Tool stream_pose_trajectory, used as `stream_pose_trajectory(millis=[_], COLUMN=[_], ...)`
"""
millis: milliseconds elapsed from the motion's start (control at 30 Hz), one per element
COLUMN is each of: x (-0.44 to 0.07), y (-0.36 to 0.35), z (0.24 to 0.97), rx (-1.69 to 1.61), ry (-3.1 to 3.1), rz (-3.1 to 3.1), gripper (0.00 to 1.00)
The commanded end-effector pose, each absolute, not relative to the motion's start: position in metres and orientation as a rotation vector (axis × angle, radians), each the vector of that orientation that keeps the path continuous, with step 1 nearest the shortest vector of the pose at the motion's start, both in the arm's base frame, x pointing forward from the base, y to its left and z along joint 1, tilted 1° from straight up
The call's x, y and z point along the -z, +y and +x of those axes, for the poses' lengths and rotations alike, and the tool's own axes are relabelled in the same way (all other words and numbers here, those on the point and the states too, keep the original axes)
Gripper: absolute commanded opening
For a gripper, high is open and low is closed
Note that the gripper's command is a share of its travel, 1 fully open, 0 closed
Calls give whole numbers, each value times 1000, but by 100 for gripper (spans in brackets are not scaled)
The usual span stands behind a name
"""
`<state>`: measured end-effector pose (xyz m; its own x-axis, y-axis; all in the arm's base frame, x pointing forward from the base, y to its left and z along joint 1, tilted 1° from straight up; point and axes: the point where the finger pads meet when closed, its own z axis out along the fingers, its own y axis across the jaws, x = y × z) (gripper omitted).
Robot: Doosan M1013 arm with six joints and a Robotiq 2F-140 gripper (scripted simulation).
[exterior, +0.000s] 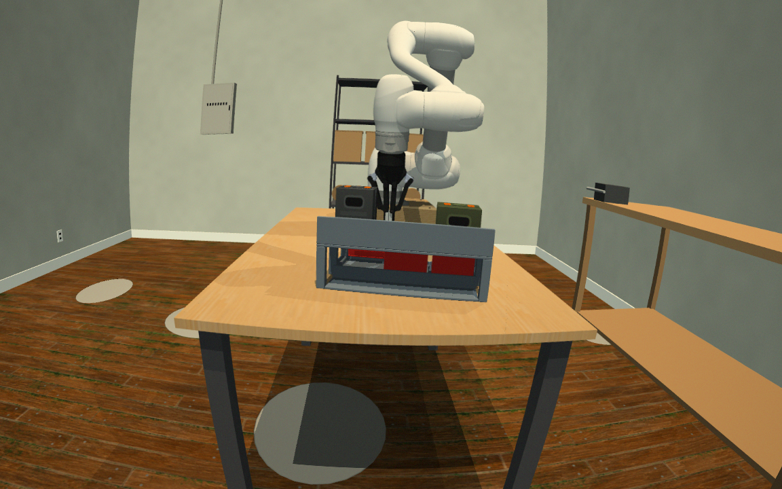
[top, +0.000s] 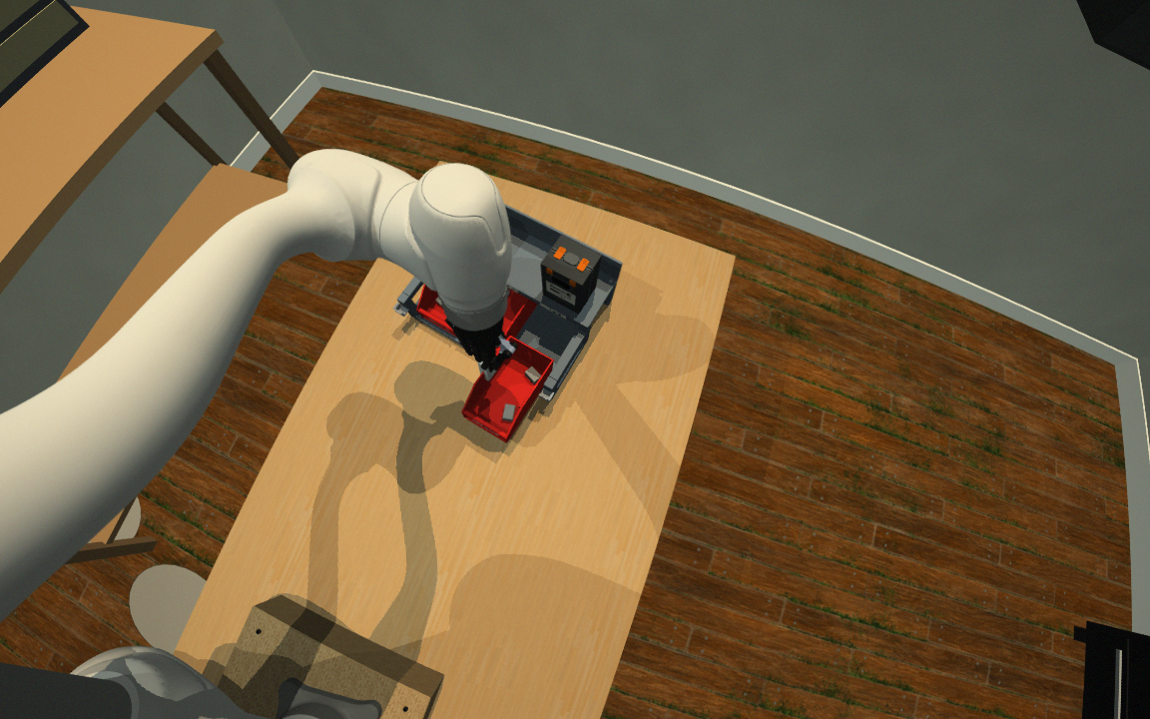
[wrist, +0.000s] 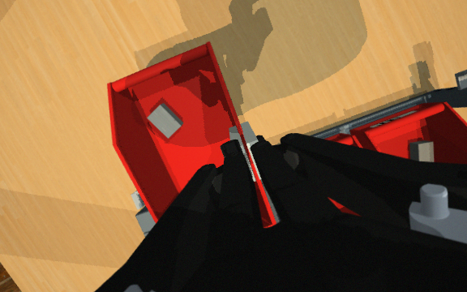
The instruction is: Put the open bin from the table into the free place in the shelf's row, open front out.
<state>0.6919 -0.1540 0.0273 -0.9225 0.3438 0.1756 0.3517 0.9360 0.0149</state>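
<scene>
The red bin (top: 507, 391) (wrist: 189, 158) hangs above the table in front of the shelf (top: 572, 355) (exterior: 402, 237), low open front away from it. It looks about level; its rear end overlaps the shelf's front edge in the top view. Grey parts lie in it. My gripper (top: 491, 364) (exterior: 389, 214) (wrist: 242, 137) is shut on one side wall of this bin. The free place (top: 552, 329) is at the right end of the row in the top view. Two other red bins (exterior: 406, 262) (exterior: 453, 265) stand beside it; the arm partly hides them in the top view.
A dark grey case (top: 566, 282) (exterior: 356, 206) and a green case (exterior: 459, 214) stand on the shelf's upper board. The shelf's front lip (wrist: 371, 117) runs before the bins. A speckled block (top: 328, 657) is on the table near the arm's base.
</scene>
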Motion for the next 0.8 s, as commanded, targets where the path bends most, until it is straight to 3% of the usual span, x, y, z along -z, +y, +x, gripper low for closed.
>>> stream_pose_trajectory(millis=[0,767], x=[-27,-27], y=[-155,-163], z=[694,715], rx=[69,69], ry=[-2923,-2922], rz=[-529,-529], gripper=[0,0])
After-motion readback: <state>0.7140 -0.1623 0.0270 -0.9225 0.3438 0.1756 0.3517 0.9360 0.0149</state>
